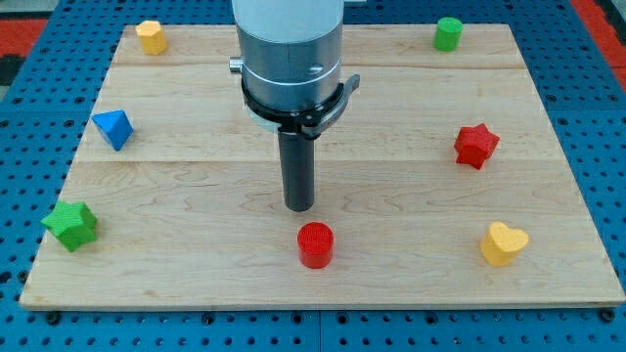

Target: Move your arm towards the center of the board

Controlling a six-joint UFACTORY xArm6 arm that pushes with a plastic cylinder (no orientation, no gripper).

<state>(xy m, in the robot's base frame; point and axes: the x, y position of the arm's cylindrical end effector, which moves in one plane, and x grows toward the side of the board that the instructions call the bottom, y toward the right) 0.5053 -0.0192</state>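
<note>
My tip (300, 206) rests near the middle of the wooden board (196, 186), under the grey arm body. A red cylinder (315, 244) stands just below it, a small gap apart. A blue triangular block (112, 128) is at the view's left. A green star block (70, 224) sits at the lower left edge. A yellow block (151, 36) is at the top left. A green cylinder (448, 33) is at the top right. A red star block (475, 146) is at the right. A yellow heart block (503, 242) is at the lower right.
The board lies on a blue perforated table (39, 108). A red surface (29, 15) shows at the view's top left corner.
</note>
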